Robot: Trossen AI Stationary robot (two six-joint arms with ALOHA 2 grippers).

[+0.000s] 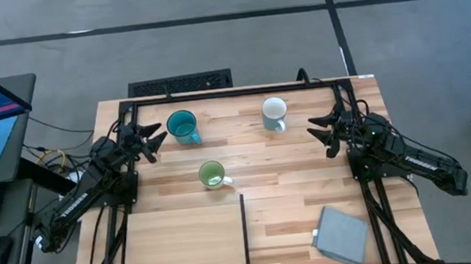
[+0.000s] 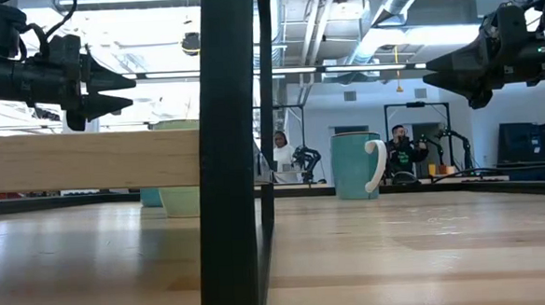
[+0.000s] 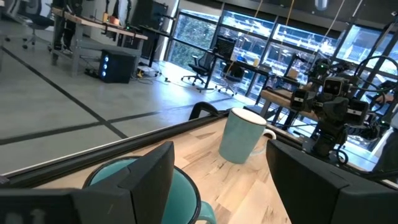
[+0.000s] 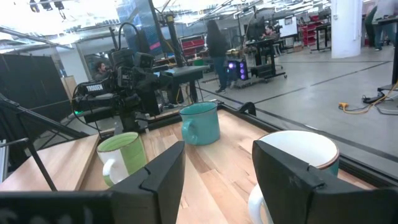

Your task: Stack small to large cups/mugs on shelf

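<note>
Right, three mugs all standing upright and well apart on the tabletop, none on the shelf (image 1: 189, 236) yet: teal mug (image 1: 183, 127) at the back on the left arm's side; white mug (image 1: 274, 113) at the back toward the right arm; green mug (image 1: 212, 175) nearer the middle, just behind the shelf's back edge. They look like glazed ceramic, so I'd judge them stiff, fairly heavy for these fingers, slick-walled and chippable if knocked together; best hold is probably a pinch over the rim, one finger inside and one outside, opposite the handle; the handle itself looks too narrow and would let the mug swing. Nesting wants a gentle, centred drop. Left gripper (image 1: 154, 142) hangs just beside the teal mug, fingers spread, nothing held; right gripper (image 1: 322, 130) sits near the white mug, fingers also apart and empty.
</note>
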